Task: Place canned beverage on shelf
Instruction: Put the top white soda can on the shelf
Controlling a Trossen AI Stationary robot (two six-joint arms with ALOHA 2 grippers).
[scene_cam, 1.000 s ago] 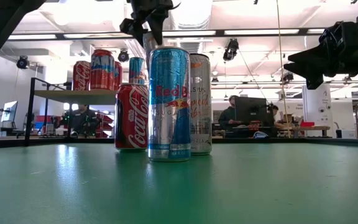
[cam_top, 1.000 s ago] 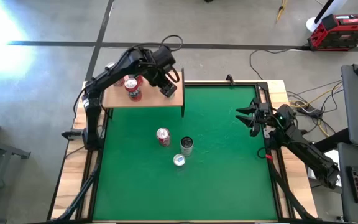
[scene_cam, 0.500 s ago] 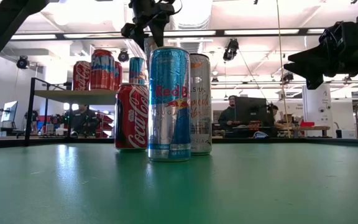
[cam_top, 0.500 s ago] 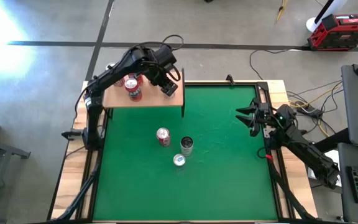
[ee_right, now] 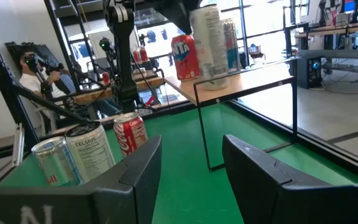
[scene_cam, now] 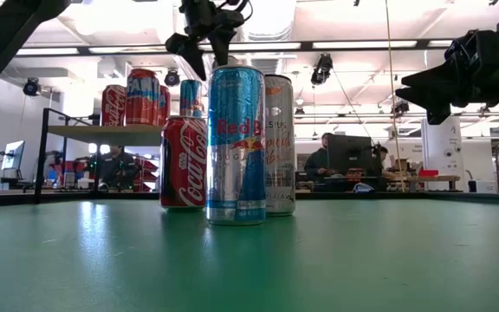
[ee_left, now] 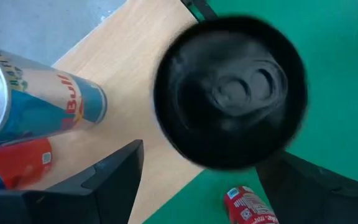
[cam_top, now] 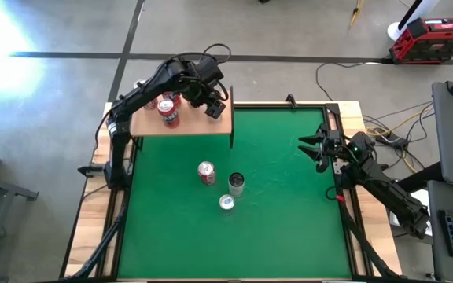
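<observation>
Cans stand in two groups, and the one that concerns us is the slim pale can (ee_right: 213, 43) on the shelf (cam_top: 187, 124). It sits at the end of the board nearest the middle of the green mat (cam_top: 289, 228), close to the board's corner. The left end effector (cam_top: 211, 101) hangs directly above it.

In the left wrist view we look straight down on the can's dark round top. One finger (ee_left: 104, 180) shows on one side of it and the second finger on the other side. A thin gap shows beside each, so we read this end effector as open around the can and not gripping it.

The can stands upright with its base on the wood. Its long axis is vertical and its top points up at the wrist.

Farther along the board, well apart from it, stand a blue and silver can (ee_left: 48, 118) and a red can (cam_top: 167, 110).

On the mat, three more cans stand close together: a red cola can (cam_top: 206, 173), a grey can (cam_top: 237, 183) and a blue slim can (cam_top: 226, 203).

Over the worktop's other side waits the right end effector (cam_top: 305, 147), its fingers a little apart with nothing between them.
</observation>
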